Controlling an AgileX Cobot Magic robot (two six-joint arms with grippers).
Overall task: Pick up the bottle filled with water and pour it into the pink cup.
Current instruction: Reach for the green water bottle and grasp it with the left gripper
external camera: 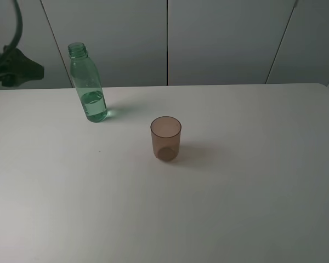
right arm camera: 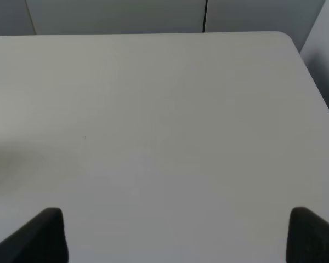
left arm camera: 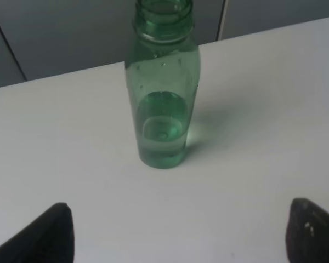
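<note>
The green transparent bottle [external camera: 88,85] stands upright and uncapped near the table's back left, with water in about its lower third. The left wrist view shows it [left arm camera: 163,93] straight ahead of my left gripper [left arm camera: 181,241], a short way off. That gripper is open and empty, its dark fingertips [left arm camera: 49,235] spread wide. The pink cup [external camera: 165,138] stands upright and looks empty near the table's middle, to the right of the bottle and nearer the front. My right gripper [right arm camera: 175,235] is open and empty over bare table; neither bottle nor cup shows in its view.
The white table [external camera: 236,192] has a rounded back right corner [right arm camera: 288,38]. Grey wall panels [external camera: 219,38] stand behind it. A dark part of the left arm with a cable [external camera: 19,67] shows at the far left, left of the bottle.
</note>
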